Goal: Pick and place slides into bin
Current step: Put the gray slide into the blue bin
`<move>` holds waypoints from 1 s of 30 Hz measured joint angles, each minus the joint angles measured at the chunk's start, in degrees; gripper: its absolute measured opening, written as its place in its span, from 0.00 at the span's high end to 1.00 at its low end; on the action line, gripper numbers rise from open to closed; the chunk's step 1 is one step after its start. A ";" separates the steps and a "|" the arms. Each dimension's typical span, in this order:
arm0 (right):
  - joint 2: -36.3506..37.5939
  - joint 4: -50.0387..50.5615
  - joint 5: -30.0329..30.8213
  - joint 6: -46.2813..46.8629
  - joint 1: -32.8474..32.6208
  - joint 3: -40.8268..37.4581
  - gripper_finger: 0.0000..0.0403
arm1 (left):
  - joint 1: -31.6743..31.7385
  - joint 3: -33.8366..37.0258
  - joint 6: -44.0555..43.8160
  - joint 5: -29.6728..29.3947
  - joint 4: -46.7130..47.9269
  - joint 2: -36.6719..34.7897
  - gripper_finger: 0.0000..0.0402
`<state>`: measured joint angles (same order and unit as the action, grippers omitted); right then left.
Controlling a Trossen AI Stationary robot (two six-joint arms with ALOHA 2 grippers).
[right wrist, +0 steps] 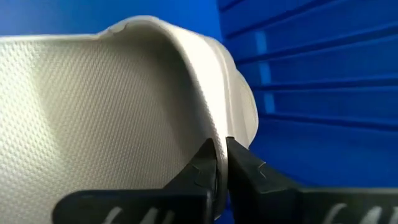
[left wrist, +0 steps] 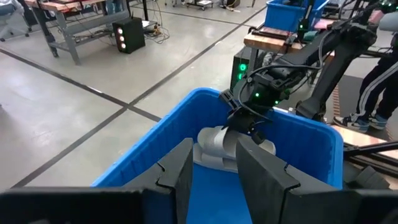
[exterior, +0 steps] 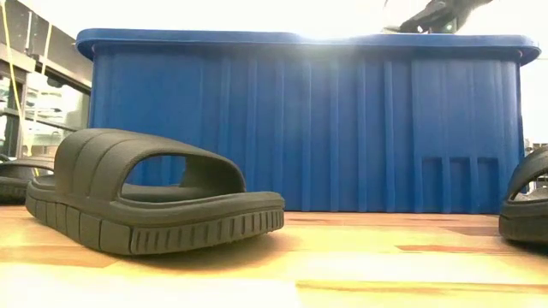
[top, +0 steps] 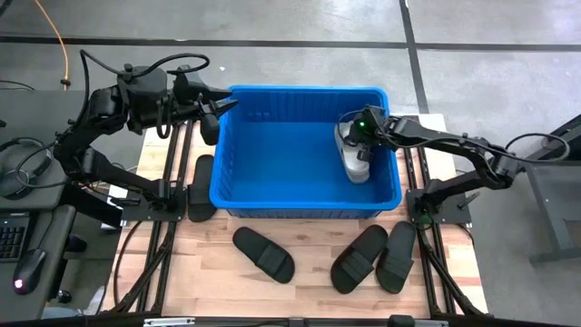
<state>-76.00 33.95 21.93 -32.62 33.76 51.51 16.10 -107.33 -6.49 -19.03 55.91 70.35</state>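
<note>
A light grey slide (top: 352, 162) is inside the blue bin (top: 304, 92), near its right wall. My right gripper (top: 365, 136) reaches over the bin's far right corner and is shut on this slide; the left wrist view also shows the slide (left wrist: 213, 142) under that gripper (left wrist: 246, 122). My left gripper (top: 214, 114) hovers open and empty over the bin's far left corner. Three black slides (top: 263, 254) (top: 359, 259) (top: 397, 256) lie sole-down on the table in front of the bin, and one (top: 201, 186) lies at its left. My right gripper pinches the edge of the grey slide's wide strap (right wrist: 214, 134) between its two fingers (right wrist: 200, 173), at their free ends. It comes from above, slanting down from the table's right. The slide hangs tilted inside the bin; whether it touches the bin's floor I cannot tell.
The bin fills the middle of the wooden table (top: 309, 272). In the low view a black slide (exterior: 145, 197) lies close in front of the bin wall (exterior: 342, 128). Bare table lies along the near edge. A person's legs (left wrist: 379, 93) show beyond the table.
</note>
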 joint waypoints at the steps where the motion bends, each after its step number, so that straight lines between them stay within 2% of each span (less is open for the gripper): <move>1: -0.39 -0.02 0.64 -0.02 -0.02 0.00 0.98 | 0.00 0.00 -0.01 0.00 0.33 0.00 0.72; 8: -0.94 -3.97 6.28 -2.33 0.28 0.07 0.92 | 0.00 0.00 -0.01 0.02 1.60 0.02 0.72; 17: -0.88 -3.99 2.63 -1.92 1.53 0.09 0.87 | 0.00 0.00 -0.01 0.20 2.21 0.02 0.72; 30: -0.53 -2.76 2.88 0.72 1.50 0.15 0.64 | 0.00 0.02 -0.01 0.20 2.75 0.02 0.72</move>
<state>-76.53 31.19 24.82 -31.90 35.27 51.66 16.10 -107.31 -6.50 -18.83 58.66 70.37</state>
